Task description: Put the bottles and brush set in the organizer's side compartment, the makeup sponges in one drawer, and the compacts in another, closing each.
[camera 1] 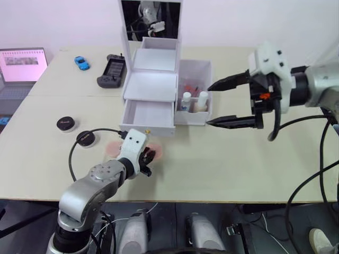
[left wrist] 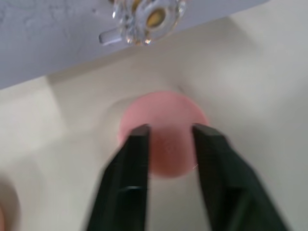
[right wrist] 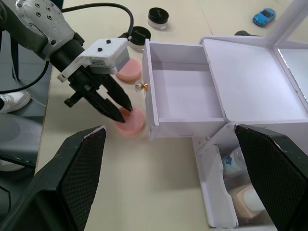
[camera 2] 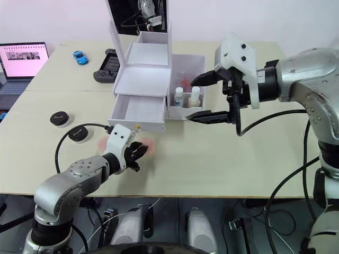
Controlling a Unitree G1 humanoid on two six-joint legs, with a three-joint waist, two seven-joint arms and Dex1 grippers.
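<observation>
My left gripper (left wrist: 168, 132) is open, its fingertips (left wrist: 139, 144) down over a round pink makeup sponge (left wrist: 163, 115) on the table, just in front of the organizer (camera 1: 151, 84). The other makeup sponge (camera 1: 112, 149) lies to its left. One gold-knobbed drawer (camera 1: 148, 114) stands pulled out and empty. Two black compacts (camera 1: 66, 123) (camera 1: 86, 138) sit on the table further left. The side compartment (camera 1: 204, 67) holds the two bottles (camera 1: 186, 100) (camera 1: 201, 100) and something pinkish that looks like the brush set (camera 1: 189, 84). My right gripper (camera 1: 211, 105) hangs open, just right of that compartment.
A laptop (camera 1: 21, 69) stands at the far left edge. A blue toy car (camera 1: 81, 63) and a black game controller (camera 1: 112, 70) lie behind and left of the organizer. A black cable (camera 1: 100, 130) loops over the table beside my left arm. The organizer's mirror (camera 1: 151, 18) rises at the back.
</observation>
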